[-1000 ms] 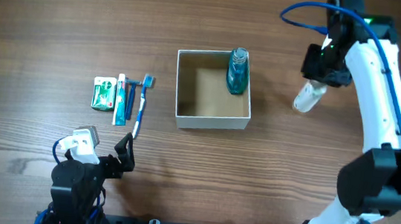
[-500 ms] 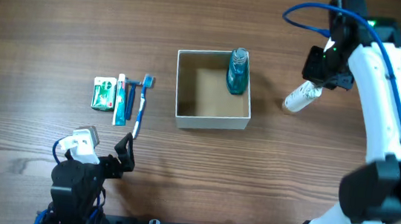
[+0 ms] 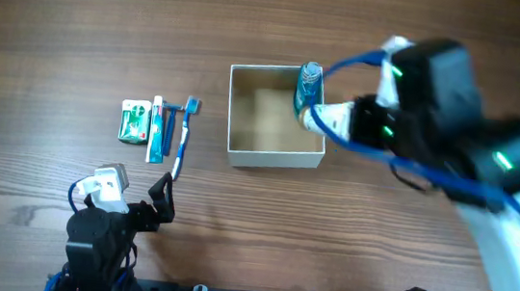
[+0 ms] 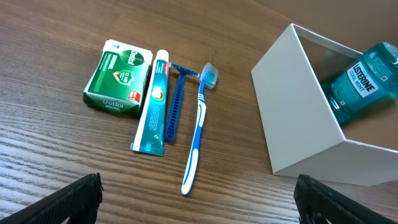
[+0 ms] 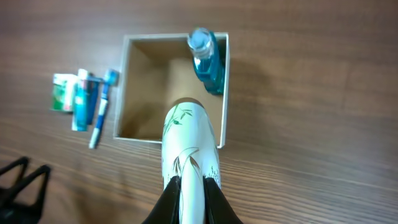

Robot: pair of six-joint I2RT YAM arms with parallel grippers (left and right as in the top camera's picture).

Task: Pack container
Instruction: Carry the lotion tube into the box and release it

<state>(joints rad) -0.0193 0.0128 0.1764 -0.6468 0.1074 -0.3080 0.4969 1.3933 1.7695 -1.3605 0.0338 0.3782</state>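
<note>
The right gripper (image 5: pixel 191 186) clamps a white plastic bottle with green leaf print (image 5: pixel 188 140) over the 3 o'clock wall of the square white-walled cardboard container (image 3: pixel 274 154), central on the wooden table (image 3: pixel 61 8). Ease it to 9 o'clock, clear of the blue mouthwash bottle (image 3: pixel 307 92), then lower. The left gripper (image 4: pixel 199 208) gapes empty. Earlier the white bottle hung well out at 3 o'clock.

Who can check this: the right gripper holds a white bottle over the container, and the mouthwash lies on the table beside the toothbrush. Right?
Wrong in one point: the mouthwash is inside the container, in a corner, as the right wrist view shows. The right gripper does hold the white bottle over it.
</note>
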